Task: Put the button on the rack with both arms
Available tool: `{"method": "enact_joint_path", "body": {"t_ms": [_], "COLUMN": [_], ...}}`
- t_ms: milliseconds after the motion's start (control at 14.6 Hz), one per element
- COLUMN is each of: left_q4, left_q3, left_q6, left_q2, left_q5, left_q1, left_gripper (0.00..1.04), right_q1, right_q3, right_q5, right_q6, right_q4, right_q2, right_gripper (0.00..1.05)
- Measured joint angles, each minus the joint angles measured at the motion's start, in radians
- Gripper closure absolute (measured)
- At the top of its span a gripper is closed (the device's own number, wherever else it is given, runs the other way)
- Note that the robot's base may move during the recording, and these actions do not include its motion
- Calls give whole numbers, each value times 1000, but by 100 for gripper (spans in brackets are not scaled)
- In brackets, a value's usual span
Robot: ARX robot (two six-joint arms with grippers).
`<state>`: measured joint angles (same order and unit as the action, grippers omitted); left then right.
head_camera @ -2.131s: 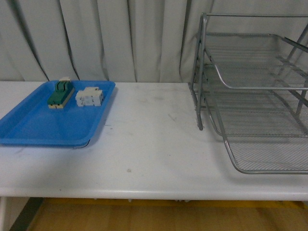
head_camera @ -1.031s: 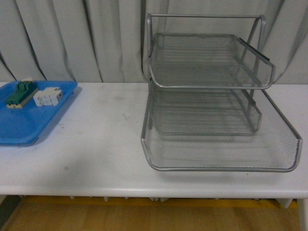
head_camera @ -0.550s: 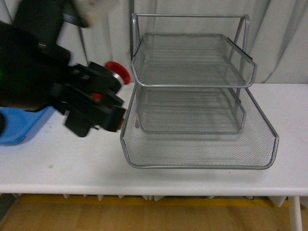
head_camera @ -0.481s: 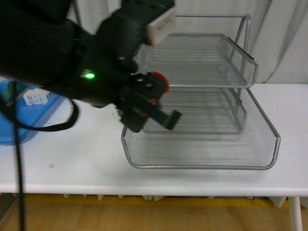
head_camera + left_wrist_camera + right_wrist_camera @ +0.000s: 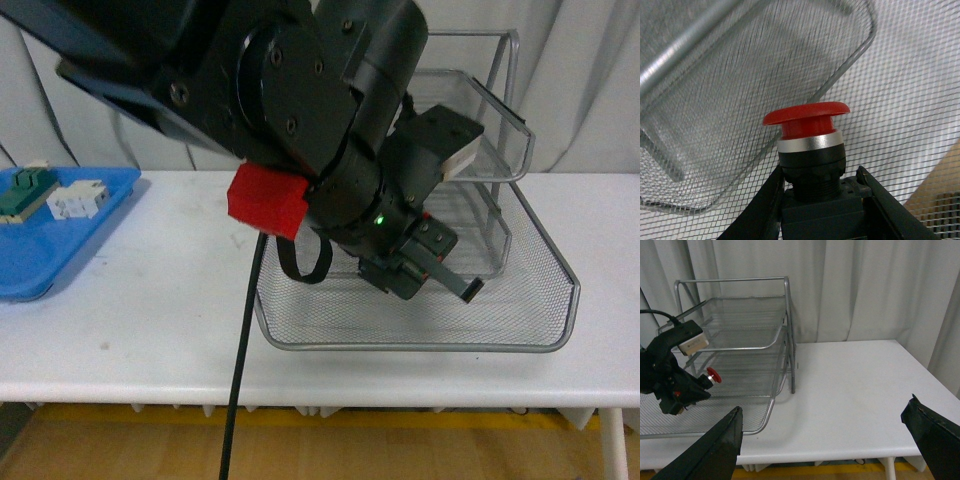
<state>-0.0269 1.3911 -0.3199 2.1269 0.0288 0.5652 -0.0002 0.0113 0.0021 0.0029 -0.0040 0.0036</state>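
The button (image 5: 807,130), with its red mushroom cap, silver ring and black body, sits between the fingers of my left gripper (image 5: 817,186), which is shut on it. In the front view the bulky black left arm reaches into the silver wire-mesh rack (image 5: 520,335), with the left gripper (image 5: 428,265) low over the bottom tier, below the middle tier. The right wrist view shows the button (image 5: 713,374) and the left gripper (image 5: 687,390) at the rack (image 5: 786,315). My right gripper (image 5: 822,440) is open over the table beside the rack and holds nothing.
A blue tray (image 5: 40,250) at the left holds a green terminal block (image 5: 22,190) and a white component (image 5: 78,200). A red block (image 5: 265,200) and a black cable (image 5: 240,380) hang from the left arm. The white table (image 5: 855,390) ends at curtains.
The left arm has swung right with the button, from the rack's left front corner to over the front part of its bottom tier. It now hides much of the rack in the front view.
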Motion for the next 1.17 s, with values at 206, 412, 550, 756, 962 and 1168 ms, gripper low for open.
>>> {"method": "enact_joint_path", "body": {"t_ms": [206,412,550,756,962,1168], "left_q4": [25,125,285,837,1002,970], "left_q3": [-4,-175,-370,-719,-944,-1123], "left_q6": [22,106,156,274,312,315], "left_q2": [6,-209,-449,-528,-752,-871], "left_q5": [23,142,189,-360,-403,-299], "left_q1": [-23,-28,-53,-79,-211,-293], "left_gripper": [38,6,7,36,72,103], "right_q1": [0,0,0,0,0,0], "right_q3": [0,0,0,0,0,0], "right_q5": [0,0,0,-1,-2,-2], "right_q6": [0,0,0,0,0,0], "right_q4": [0,0,0,-1,0,0], "right_q2": [0,0,0,0,0,0], "right_gripper": [6,6,6,6,6,6]}}
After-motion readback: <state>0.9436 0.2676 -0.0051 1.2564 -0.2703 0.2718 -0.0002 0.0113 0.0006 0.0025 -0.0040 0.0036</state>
